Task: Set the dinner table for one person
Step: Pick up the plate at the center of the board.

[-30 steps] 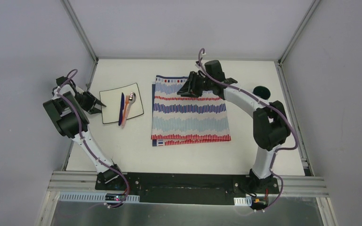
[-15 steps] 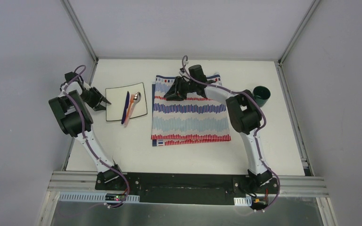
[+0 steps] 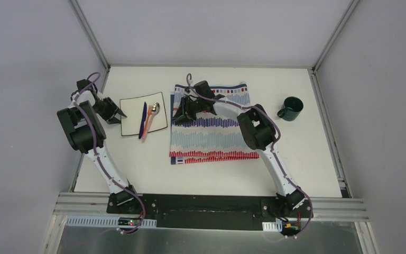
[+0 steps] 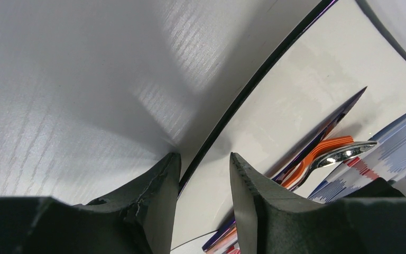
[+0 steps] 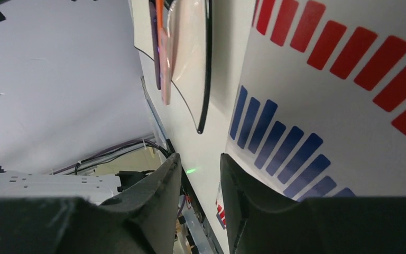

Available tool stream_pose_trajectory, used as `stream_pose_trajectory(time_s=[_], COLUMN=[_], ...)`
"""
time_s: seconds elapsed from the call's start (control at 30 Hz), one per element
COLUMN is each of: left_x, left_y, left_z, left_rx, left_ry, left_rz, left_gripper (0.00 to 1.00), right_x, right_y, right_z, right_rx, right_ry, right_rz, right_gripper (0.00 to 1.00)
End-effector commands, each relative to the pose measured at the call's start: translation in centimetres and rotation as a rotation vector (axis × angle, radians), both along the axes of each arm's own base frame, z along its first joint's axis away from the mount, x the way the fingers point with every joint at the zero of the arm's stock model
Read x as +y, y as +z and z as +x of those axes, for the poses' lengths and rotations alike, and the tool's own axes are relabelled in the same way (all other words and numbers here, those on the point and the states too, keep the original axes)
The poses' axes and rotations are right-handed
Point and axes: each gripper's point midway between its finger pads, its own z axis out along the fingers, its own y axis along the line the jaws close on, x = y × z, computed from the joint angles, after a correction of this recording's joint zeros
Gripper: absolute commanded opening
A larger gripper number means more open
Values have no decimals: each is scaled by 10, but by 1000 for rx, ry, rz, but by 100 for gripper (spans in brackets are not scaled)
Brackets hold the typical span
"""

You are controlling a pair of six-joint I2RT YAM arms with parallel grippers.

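On the dinner table lies a white square plate with a dark rim, left of centre. A blue knife, an orange fork and a pink-handled spoon rest on it. My left gripper is at the plate's left edge. In the left wrist view its jaws straddle the plate's rim, one finger on each side. My right gripper hovers over the left edge of the striped cloth. It stands open with nothing between its fingers, and the plate's rim lies just ahead of it.
A dark green cup stands at the right, apart from the cloth. Grey rails edge the tabletop, and white walls stand close behind and at both sides. The right arm arches over the cloth's far half.
The plate, with the knife, fork and spoon on it, has shifted right toward the cloth along with my left gripper. My right gripper has swept left along the cloth's far edge, uncovering the cup.
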Motion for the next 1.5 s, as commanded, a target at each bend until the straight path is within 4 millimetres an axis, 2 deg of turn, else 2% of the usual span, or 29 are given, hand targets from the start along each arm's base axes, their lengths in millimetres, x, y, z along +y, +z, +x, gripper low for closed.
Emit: stream_pose_trajectory(time_s=[0.0, 0.17, 0.27, 0.43, 0.6, 0.63, 0.67, 0.7, 0.8, 0.9, 1.27, 1.47], left_x=[-4, -6, -8, -13, -12, -11, -12, -12, -15, -14, -18, -29], left_y=[6, 6, 9, 16, 22, 23, 24, 24, 25, 24, 25, 25], left_z=[-6, -6, -6, -4, 0, 0, 0, 0, 1, 0, 3, 6], left_rx=[10, 11, 6, -6, -18, -20, -21, -22, -25, -20, -28, -30], left_ry=[-25, -33, -39, -57, -60, -59, -60, -62, -69, -69, -80, -117], left_rz=[44, 45, 52, 84, 110, 117, 120, 119, 122, 127, 126, 137], left_gripper=[42, 41, 42, 42, 42, 42, 43, 42, 42, 42, 42, 42], right_x=[13, 24, 29, 20, 17, 19, 18, 18, 18, 18, 22, 24], right_y=[-4, -21, -20, 11, 27, 35, 31, 37, 34, 27, -10, -22], right_z=[-14, -29, -31, -2, 18, 24, 30, 35, 50, 57, 55, 53], right_rx=[8, 31, 28, -58, -173, -198, -219, -245, -249, -219, -170, -160], right_ry=[60, 77, 82, 44, 49, 48, 47, 49, 31, 21, 19, 20], right_rz=[17, 25, 60, 94, 43, 38, 18, 15, 5, 16, -3, -6], right_gripper=[36, 37, 36, 36, 37, 37, 37, 37, 37, 37, 37, 37])
